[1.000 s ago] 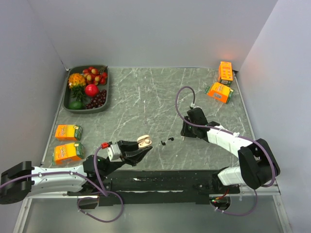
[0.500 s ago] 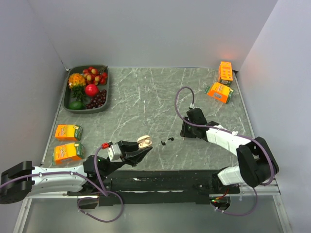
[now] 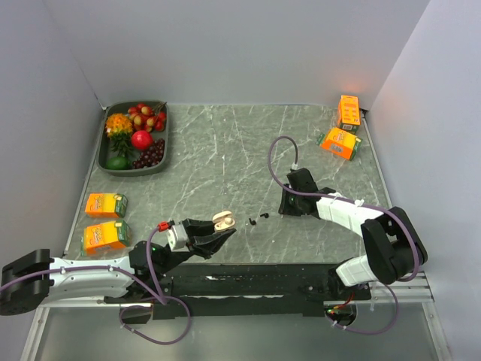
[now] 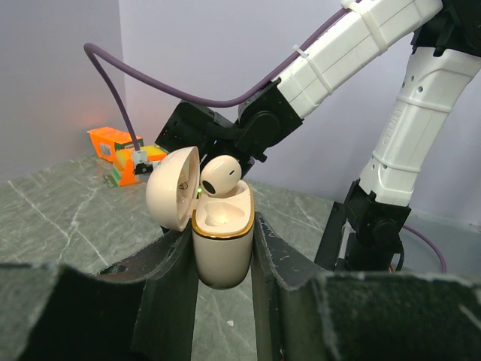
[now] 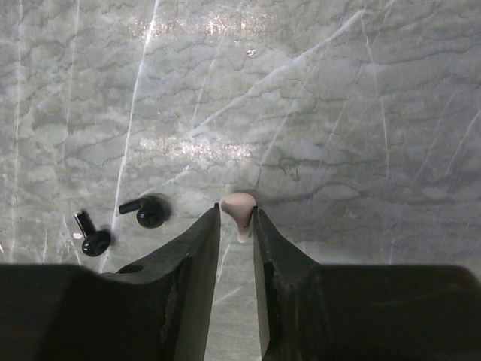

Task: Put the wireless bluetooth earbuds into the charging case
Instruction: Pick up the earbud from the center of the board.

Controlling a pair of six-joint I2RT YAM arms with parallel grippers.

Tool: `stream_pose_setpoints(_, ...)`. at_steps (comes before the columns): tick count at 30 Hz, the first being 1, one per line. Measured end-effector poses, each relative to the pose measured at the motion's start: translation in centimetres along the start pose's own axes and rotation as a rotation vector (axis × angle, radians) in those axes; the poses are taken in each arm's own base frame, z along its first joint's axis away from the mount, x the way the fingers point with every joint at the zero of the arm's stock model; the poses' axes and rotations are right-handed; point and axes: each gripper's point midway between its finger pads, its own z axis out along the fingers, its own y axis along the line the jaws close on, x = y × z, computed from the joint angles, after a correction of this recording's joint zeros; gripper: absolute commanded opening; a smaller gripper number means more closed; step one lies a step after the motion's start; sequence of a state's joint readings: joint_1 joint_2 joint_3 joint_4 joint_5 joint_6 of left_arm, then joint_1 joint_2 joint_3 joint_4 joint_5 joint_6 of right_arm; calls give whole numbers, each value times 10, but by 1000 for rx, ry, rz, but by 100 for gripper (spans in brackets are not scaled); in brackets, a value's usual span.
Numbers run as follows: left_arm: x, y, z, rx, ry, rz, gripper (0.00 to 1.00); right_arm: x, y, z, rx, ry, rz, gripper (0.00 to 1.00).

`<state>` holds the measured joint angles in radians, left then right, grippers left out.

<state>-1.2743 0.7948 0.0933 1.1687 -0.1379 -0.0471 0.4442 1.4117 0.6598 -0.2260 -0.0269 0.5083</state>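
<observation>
My left gripper (image 3: 219, 230) is shut on a beige charging case (image 3: 223, 219), held upright above the near table with its lid open. In the left wrist view the case (image 4: 222, 252) sits between my fingers (image 4: 171, 263) with one beige earbud (image 4: 220, 174) resting in it. My right gripper (image 5: 236, 214) is low on the table, its fingertips closed against a second beige earbud (image 5: 240, 205). Two tiny black earbuds (image 5: 146, 211) (image 5: 93, 237) (image 3: 259, 219) lie on the table just left of it. From above they show between the two grippers; the right gripper (image 3: 284, 204) is beside them.
A grey tray (image 3: 113, 169) of fruit stands at the back left. Two orange cartons (image 3: 105, 204) (image 3: 105, 237) lie at the left edge and two more (image 3: 348, 111) (image 3: 339, 143) at the back right.
The right arm has shifted slightly toward the left and settled lower over the earbud. The left gripper has stayed put with the case.
</observation>
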Motion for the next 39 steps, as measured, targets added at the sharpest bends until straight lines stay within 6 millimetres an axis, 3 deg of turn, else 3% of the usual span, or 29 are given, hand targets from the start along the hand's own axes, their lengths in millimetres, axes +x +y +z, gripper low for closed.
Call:
stream_pose_setpoints(10,0,-1,0,1,0,-1,1,-2,2,0,-9,-7,0,0)
stream_pose_setpoints(19,1,0,0,-5,2,-1,1,-2,2,0,-10,-9,0,0)
stream_pose_setpoints(23,2,1,0,-6,8,-1,1,-2,3,0,-16,-4,0,29)
stream_pose_setpoints(26,4,1,0,-6,11,0,1,0,3,-1,-18,5,0,38)
stream_pose_setpoints(32,4,1,0,-6,13,0,1,3,2,-2,-9,21,-1,45)
stream_pose_setpoints(39,4,1,0,-6,13,0,1,-4,9,-6,-25,19,-6,41)
